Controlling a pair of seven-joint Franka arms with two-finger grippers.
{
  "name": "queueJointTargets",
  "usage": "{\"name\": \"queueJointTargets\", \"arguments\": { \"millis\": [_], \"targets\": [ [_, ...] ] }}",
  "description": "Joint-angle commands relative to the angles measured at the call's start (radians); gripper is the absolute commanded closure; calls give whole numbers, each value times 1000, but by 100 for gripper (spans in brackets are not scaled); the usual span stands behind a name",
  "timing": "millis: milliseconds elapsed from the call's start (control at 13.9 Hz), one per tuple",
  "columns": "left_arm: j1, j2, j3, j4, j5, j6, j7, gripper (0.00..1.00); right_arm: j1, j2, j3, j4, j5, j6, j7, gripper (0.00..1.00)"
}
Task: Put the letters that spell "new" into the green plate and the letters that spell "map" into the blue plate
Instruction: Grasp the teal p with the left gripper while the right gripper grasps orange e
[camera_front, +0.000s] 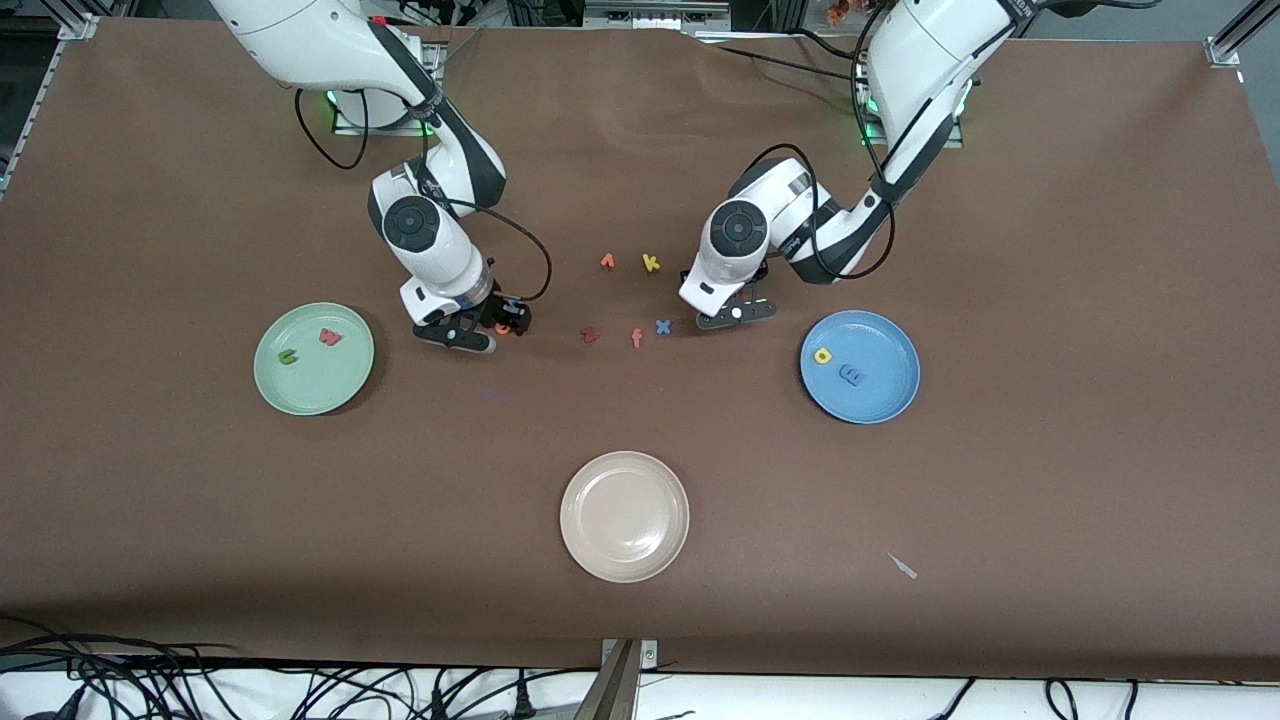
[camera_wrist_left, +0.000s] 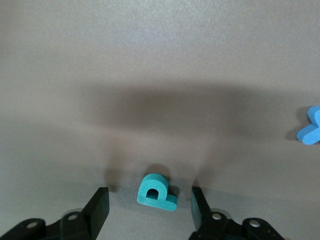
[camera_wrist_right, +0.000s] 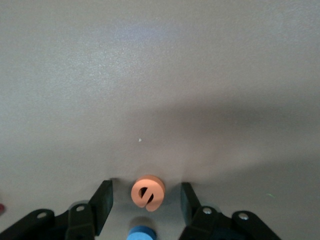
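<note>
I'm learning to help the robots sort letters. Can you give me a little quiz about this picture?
1. True or false: the teal p already lies in the blue plate.
2. Which letter sits between the right tool's fingers? A) orange e B) yellow k C) blue x
3. How many letters lie in the green plate?

Key: 1 false, it lies on the table between the left tool's fingers; 2 A; 3 two.

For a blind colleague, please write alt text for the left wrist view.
The left claw sits low over the brown table, its two black fingers open on either side of a teal-green p lying flat. A blue x shows partly at the frame's edge.
</note>
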Motion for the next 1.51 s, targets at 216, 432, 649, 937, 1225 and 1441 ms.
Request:
{"name": "queueJointTargets", "arguments": {
  "millis": [216, 432, 649, 937, 1225, 1441],
  "targets": [
    [10, 2, -8, -15, 10, 15, -15, 62, 14, 10, -17, -13, -24, 24, 7, 63],
    [12, 0, -8, -15, 9, 15, -15, 74, 14, 12, -17, -13, -36, 24, 7, 75],
    [12, -4, -5, -14, 10, 10, -15, 76, 12, 10, -17, -15, -38, 24, 5, 76],
    [20, -33, -8, -3, 10, -8, -12, 76, 12, -30, -37, -15, -39, -18, -48, 76],
    [29, -84, -5, 52, 17, -160, 3, 76, -34, -129, -80, -13, -41, -166, -209, 76],
    [30, -86, -3, 130, 33, -276, 38, 76, -121, -201, -84, -15, -41, -272, -385, 76]
  ]
}}
